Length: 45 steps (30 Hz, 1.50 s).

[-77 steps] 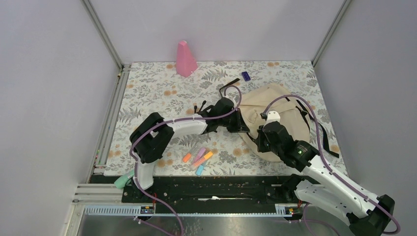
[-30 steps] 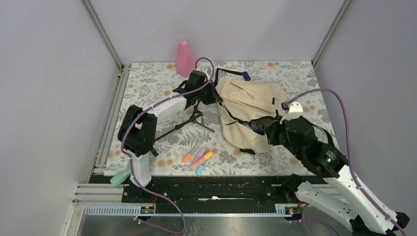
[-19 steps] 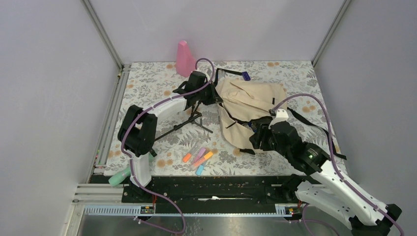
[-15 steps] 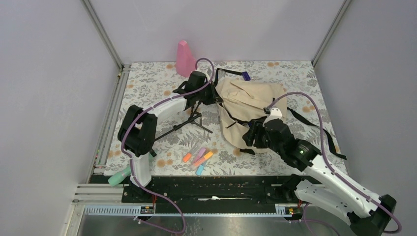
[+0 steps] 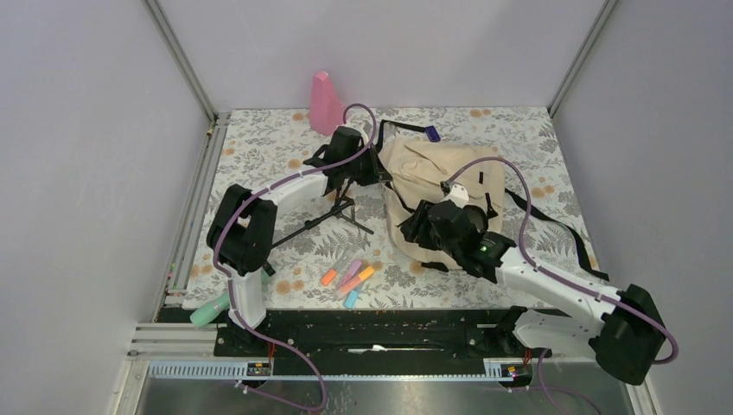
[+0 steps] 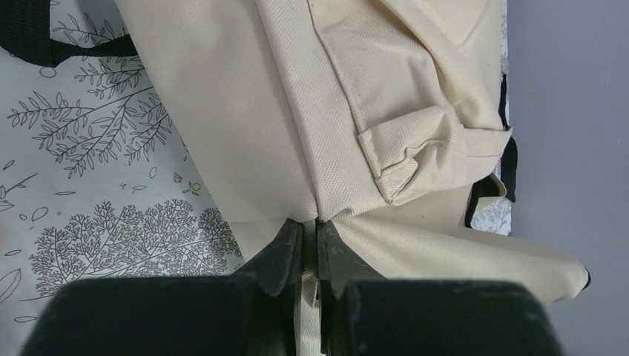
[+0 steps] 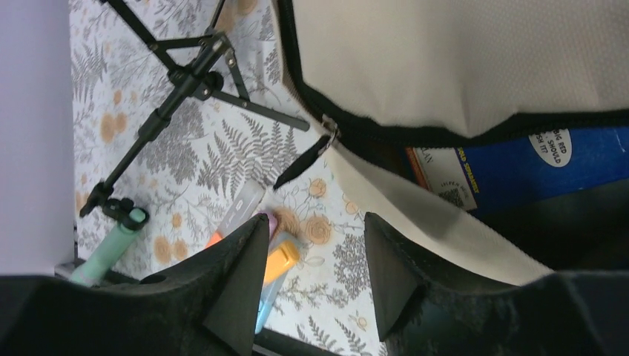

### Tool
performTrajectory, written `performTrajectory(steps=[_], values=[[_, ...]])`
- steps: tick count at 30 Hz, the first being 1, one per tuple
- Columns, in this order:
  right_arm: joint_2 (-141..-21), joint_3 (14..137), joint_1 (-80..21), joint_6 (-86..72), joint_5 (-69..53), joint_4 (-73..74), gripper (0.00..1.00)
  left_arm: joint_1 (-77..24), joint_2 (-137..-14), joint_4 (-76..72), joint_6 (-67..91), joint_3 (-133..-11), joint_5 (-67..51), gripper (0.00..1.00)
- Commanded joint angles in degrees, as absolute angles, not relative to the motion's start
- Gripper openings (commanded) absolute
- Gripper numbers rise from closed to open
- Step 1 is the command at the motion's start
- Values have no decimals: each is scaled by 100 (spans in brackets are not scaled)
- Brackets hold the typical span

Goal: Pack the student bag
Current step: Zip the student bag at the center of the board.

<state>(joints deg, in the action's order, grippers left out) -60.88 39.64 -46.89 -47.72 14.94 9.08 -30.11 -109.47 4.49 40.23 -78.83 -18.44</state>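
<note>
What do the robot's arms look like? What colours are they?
The left arm and the right arm are both built from smooth white tubes joined by chunky black joints. A thin purple cable loops along each one. A tiny green light glows on the right arm. The left hand and the right hand are black, each with two pointed fingers.

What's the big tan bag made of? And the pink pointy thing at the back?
The student bag looks like woven cloth, maybe canvas: matte, with a fine grain, stitched seams and soft folds. Its black straps look like flat woven webbing. The pink pointy thing looks like smooth, evenly coloured plastic, but it is too small here to be sure.
</note>
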Motion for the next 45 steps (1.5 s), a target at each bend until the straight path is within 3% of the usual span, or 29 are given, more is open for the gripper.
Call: performTrajectory(steps=[1, 9, 13, 21, 29, 41, 42, 44, 45], values=[[-6519, 4297, -4760, -5275, 2228, 477, 57, -2962, -10504, -392, 4087, -7853, -2053, 0], [-7417, 4803, -4760, -5224, 2290, 158, 57, -2962, -10510, -607, 4143, -7687, -2197, 0], [-7863, 5087, -4763, -5129, 2306, 376, 43, -2962, -10537, -689, 4161, -7664, -2253, 0], [-7671, 4800, -4762, -5149, 2601, 494, 0, -2962, -10453, -774, 4122, -7598, -2249, 0], [-6923, 4554, -4750, -4347, 2296, 534, 0, -2915, -10450, -736, 4081, -7661, -2211, 0], [-5492, 4364, -4748, -3710, 2388, 1962, 1, -2706, -10412, -598, 4019, -7851, -2160, 0], [-5473, 4361, -4746, -3720, 2308, 1949, 8, -2707, -10400, -590, 4017, -7847, -2157, 0], [-5507, 4368, -4746, -3605, 2017, 1764, 33, -2705, -10393, -601, 4024, -7827, -2161, 0], [-5584, 4386, -4753, -3418, 1813, 1622, 40, -2707, -10401, -607, 4044, -7826, -2171, 0]])
